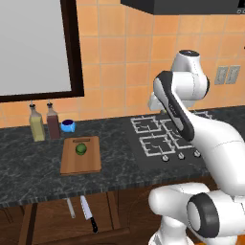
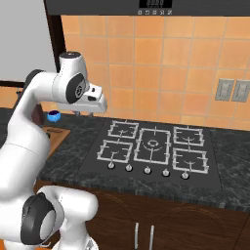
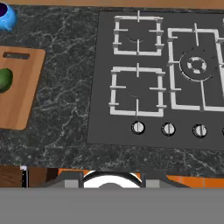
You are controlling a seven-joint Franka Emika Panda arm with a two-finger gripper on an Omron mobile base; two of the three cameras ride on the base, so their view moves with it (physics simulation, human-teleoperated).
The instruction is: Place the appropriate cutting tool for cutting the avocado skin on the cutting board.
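Note:
The knife (image 1: 88, 213), silver blade and black handle, lies below the counter's front edge, apparently in an open drawer. Beside it, to its left, is the small grey peeler (image 1: 71, 208). The wooden cutting board (image 1: 81, 157) (image 3: 26, 87) rests on the dark counter left of the stove, with the green avocado (image 1: 81, 149) (image 3: 4, 80) on it. My gripper (image 2: 84, 114) hangs high over the counter's back, between board and stove, pointing down. Its fingers stand apart and hold nothing. It is far from the knife.
A gas stove (image 1: 165, 136) (image 3: 162, 78) fills the counter's right part, its knobs along the front. Two bottles (image 1: 44, 123) and a blue bowl (image 1: 68, 126) (image 2: 53, 116) stand behind the board by the tiled wall. A window frame rises at the left.

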